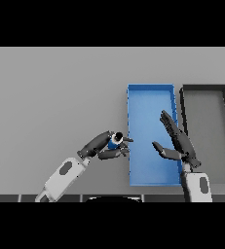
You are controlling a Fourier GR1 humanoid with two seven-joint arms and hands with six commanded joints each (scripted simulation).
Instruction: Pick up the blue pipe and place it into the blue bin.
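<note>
Left hand (105, 145) had its fingers curled round the blue pipe (114, 143), carrying it clear of the grey table (55, 97) just beside the blue bin (150, 88), I judged so it could cross the near wall. My right hand (178, 141) hung open over that bin, idle. A dark bin (205, 88) lay beside it, unused.

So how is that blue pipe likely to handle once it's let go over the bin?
The blue pipe looks small and rigid in the left hand, probably light. Its round open end suggests it may roll once dropped into the flat-bottomed blue bin, though the rim should contain it.
</note>
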